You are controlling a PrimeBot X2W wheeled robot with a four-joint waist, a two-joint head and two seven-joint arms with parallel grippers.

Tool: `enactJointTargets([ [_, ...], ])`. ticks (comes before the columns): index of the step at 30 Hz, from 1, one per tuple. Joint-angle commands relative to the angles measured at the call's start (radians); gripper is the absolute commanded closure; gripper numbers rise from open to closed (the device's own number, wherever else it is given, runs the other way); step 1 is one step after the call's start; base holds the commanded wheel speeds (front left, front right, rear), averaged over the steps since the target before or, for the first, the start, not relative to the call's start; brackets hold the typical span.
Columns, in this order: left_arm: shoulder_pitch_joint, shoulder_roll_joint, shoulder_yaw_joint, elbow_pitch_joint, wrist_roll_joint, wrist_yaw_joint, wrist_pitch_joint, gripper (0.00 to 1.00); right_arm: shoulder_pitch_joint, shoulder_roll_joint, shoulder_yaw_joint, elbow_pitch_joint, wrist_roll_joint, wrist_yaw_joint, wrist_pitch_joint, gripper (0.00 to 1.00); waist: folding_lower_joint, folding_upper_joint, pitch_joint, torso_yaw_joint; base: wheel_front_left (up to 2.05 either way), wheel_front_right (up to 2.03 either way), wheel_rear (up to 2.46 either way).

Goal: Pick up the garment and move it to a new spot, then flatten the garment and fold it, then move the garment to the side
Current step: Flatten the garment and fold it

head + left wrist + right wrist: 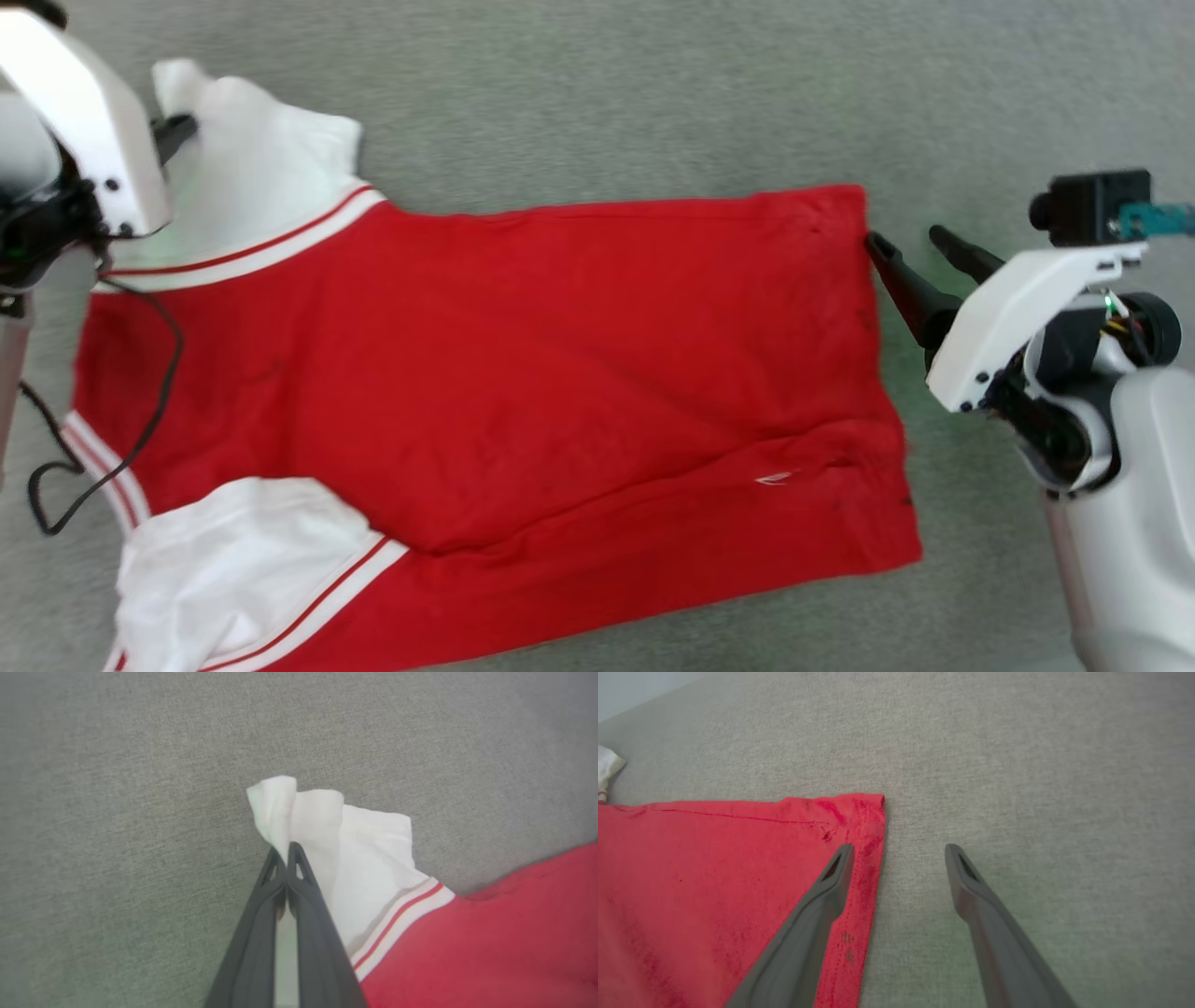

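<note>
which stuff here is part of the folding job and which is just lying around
Job: garment; left gripper, shut on its white sleeve; right gripper, open beside it.
Not the job: grey surface; black cable.

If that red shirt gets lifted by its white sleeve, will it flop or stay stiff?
Likely floppy: the garment lies creased and its sleeve bunches at the left end effector. Probably light, being thin cloth; it may drag on the grey surface.
</note>
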Motion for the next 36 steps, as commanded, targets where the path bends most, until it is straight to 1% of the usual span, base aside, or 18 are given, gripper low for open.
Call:
enactJointTargets([
  [1,-0.019,-0.009,-0.007,-0.009,0.010,-0.009,-0.008,1.00,-0.033,-0.011,0.006,0.027,0.012,0.000,0.039,0.00,-0.0001,-0.0001,-0.021,0.042,0.00,0.00,0.00],
  [5,-0.041,-0.035,-0.024,-0.031,0.018,-0.031,-0.031,1.00,-0.108,-0.035,0.024,0.124,0.026,0.000,0.171,0.00,-0.0001,-0.0001,-0.017,0.084,0.00,0.00,0.00],
  [8,-0.050,-0.044,-0.029,-0.045,0.014,-0.041,-0.041,1.00,-0.149,-0.041,0.042,0.192,0.020,0.000,0.226,0.00,-0.0001,-0.0001,-0.007,0.105,0.00,0.00,0.00],
  [10,-0.045,-0.046,-0.033,-0.054,0.013,-0.045,-0.049,1.00,-0.164,-0.038,0.051,0.252,0.023,0.000,0.282,0.00,-0.0001,-0.0001,-0.003,0.116,0.00,0.00,0.00],
  [11,-0.039,-0.046,-0.033,-0.057,0.011,-0.048,-0.053,1.00,-0.167,-0.038,0.052,0.283,0.018,0.000,0.313,0.13,-0.0001,-0.0001,-0.003,0.121,0.00,0.00,0.00],
  [12,-0.032,-0.045,-0.031,-0.059,0.009,-0.050,-0.059,1.00,-0.169,-0.036,0.055,0.311,0.013,0.000,0.344,0.70,-0.0001,-0.0001,-0.004,0.125,0.00,0.00,0.00],
  [13,-0.024,-0.042,-0.030,-0.060,0.008,-0.052,-0.063,1.00,-0.174,-0.034,0.057,0.328,0.011,0.000,0.365,1.00,-0.0001,-0.0001,-0.006,0.129,0.00,0.00,0.00],
  [15,-0.009,-0.045,-0.025,-0.063,-0.001,-0.054,-0.080,1.00,-0.189,-0.034,0.063,0.338,0.005,0.000,0.388,1.00,-0.0001,-0.0001,-0.016,0.138,0.00,0.00,0.00],
  [17,0.007,-0.040,-0.017,-0.067,-0.004,-0.056,-0.099,1.00,-0.210,-0.046,0.061,0.320,-0.001,0.000,0.384,1.00,-0.0001,-0.0001,-0.030,0.145,0.00,0.00,0.00],
  [22,0.081,-0.037,0.015,-0.090,-0.029,-0.056,-0.178,1.00,-0.226,-0.090,0.050,0.229,-0.024,0.000,0.314,1.00,-0.0001,-0.0001,-0.086,0.168,0.00,0.00,0.00],
  [26,0.184,-0.030,0.044,-0.129,-0.044,-0.045,-0.250,1.00,-0.166,-0.096,0.027,0.158,-0.036,0.000,0.281,1.00,-0.0001,-0.0001,-0.150,0.188,0.00,0.00,0.00],
  [28,0.257,-0.038,0.064,-0.156,-0.069,-0.041,-0.286,1.00,-0.116,-0.099,0.009,0.119,-0.041,0.000,0.270,1.00,-0.0001,-0.0001,-0.188,0.199,0.00,0.00,0.00],
  [31,0.375,-0.028,0.093,-0.207,-0.091,-0.021,-0.334,1.00,-0.031,-0.091,-0.017,0.062,-0.036,0.000,0.261,1.00,-0.0001,-0.0001,-0.237,0.210,0.00,0.00,0.00],
  [36,0.604,-0.032,0.132,-0.302,-0.136,0.018,-0.393,1.00,0.128,-0.071,-0.059,0.002,-0.027,0.000,0.250,1.00,-0.0001,-0.0001,-0.304,0.221,0.00,0.00,0.00],
])
